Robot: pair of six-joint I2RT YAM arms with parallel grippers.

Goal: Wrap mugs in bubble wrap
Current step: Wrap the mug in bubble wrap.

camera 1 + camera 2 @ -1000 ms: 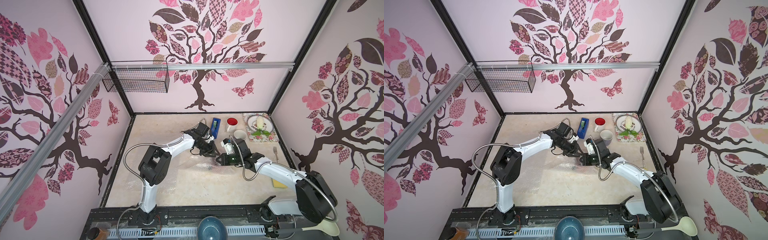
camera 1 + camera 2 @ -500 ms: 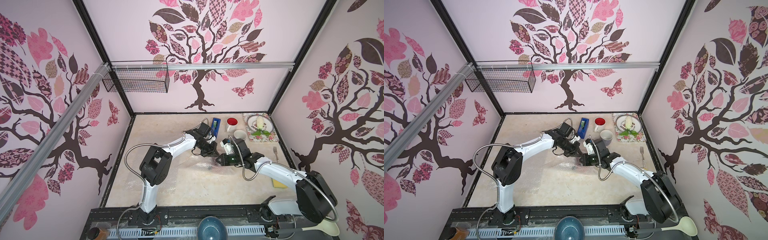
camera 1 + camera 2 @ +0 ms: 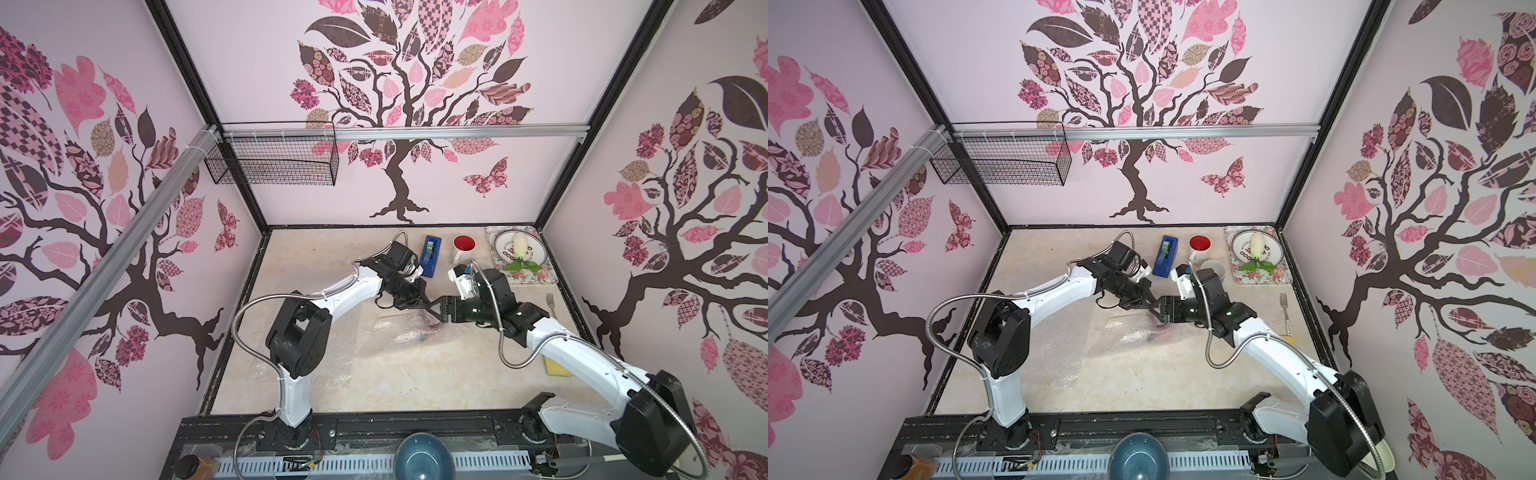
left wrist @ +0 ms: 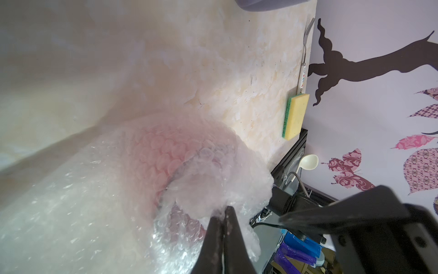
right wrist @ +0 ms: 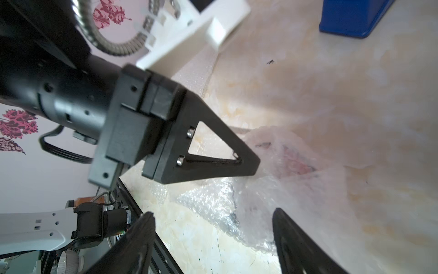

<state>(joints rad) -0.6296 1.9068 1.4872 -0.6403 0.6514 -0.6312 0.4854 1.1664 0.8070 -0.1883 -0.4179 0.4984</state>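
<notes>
Since a second ago the right gripper [image 5: 213,213] has let go. Its jaws were closed and now stand wide apart over the bubble wrap [image 3: 395,336], gripping nothing. In the same span the left gripper [image 4: 224,211] has closed, and it now pinches a bunched edge of the wrap between its fingertips. In both top views the two grippers nearly meet tip to tip at mid-table.

Just under them the red mug [image 4: 166,151] lies inside the wrap, showing only as a pink-red shape through the bubbles. The loose end of the sheet trails toward the front of the table [image 3: 395,390]. A second sheet [image 3: 316,361] lies flat beside the left arm's base.

Behind the grippers a white mug [image 3: 463,248] with a red inside stands upright, and the lavender mug [image 3: 1212,269] stands just beside it, close to the right arm's wrist. A blue tape dispenser [image 3: 430,255] stands to the left of the white mug. In the back right corner a plate [image 3: 505,249] on a floral tray [image 3: 536,278] holds a pale vegetable [image 3: 519,245] with green leaves. A wire basket [image 3: 270,166] hangs on the back wall, and a blue bowl [image 3: 419,457] sits on the front rail.

A fork [image 3: 551,305] and a sponge [image 3: 552,365] lie along the right edge. The front middle of the table between the arms is bare, well apart from the walls.
</notes>
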